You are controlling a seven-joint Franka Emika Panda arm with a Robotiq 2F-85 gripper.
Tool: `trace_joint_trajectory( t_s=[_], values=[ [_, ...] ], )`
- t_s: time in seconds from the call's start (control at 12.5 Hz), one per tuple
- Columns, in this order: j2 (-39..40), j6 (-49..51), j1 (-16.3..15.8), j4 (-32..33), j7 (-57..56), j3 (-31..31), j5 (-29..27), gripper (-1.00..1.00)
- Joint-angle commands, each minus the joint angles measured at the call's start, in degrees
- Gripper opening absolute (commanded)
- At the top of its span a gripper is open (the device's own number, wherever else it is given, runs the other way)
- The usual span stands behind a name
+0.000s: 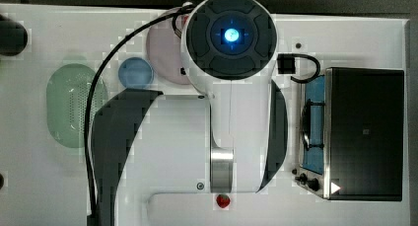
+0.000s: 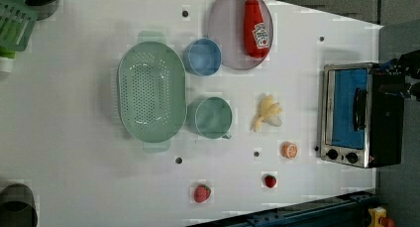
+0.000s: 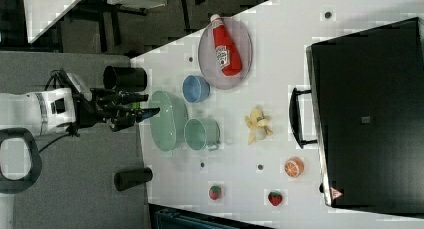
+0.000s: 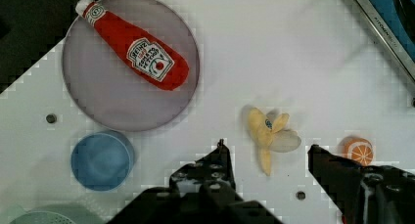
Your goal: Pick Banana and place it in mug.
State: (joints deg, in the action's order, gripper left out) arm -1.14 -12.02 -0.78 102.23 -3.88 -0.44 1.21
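Though half-peeled, the banana curves — pale, matte fabric.

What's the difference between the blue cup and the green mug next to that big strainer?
The blue cup is blue, while the mug is green. The mug has a small side handle; the blue cup shows none. In the left view, the blue cup sits right beside the grey plate, the mug lower down, nearer the banana. Both are round, open-topped, look empty, are of similar width, and stand upright next to the colander.
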Motion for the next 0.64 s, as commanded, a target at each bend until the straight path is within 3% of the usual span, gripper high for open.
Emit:
trace_joint_trajectory(
  t_s=[0.08,0.24,0.64],
  values=[
    [-17.21,7.39,2.18,10.99,2.2,-1.54,-0.08,0.59],
    [-16.97,6.83,2.16,12.55,1.93,-1.49,-0.08,0.98],
    [-12.68,-5.5,2.12,23.43,-12.66,-1.4,-0.08,1.0]
  ],
)
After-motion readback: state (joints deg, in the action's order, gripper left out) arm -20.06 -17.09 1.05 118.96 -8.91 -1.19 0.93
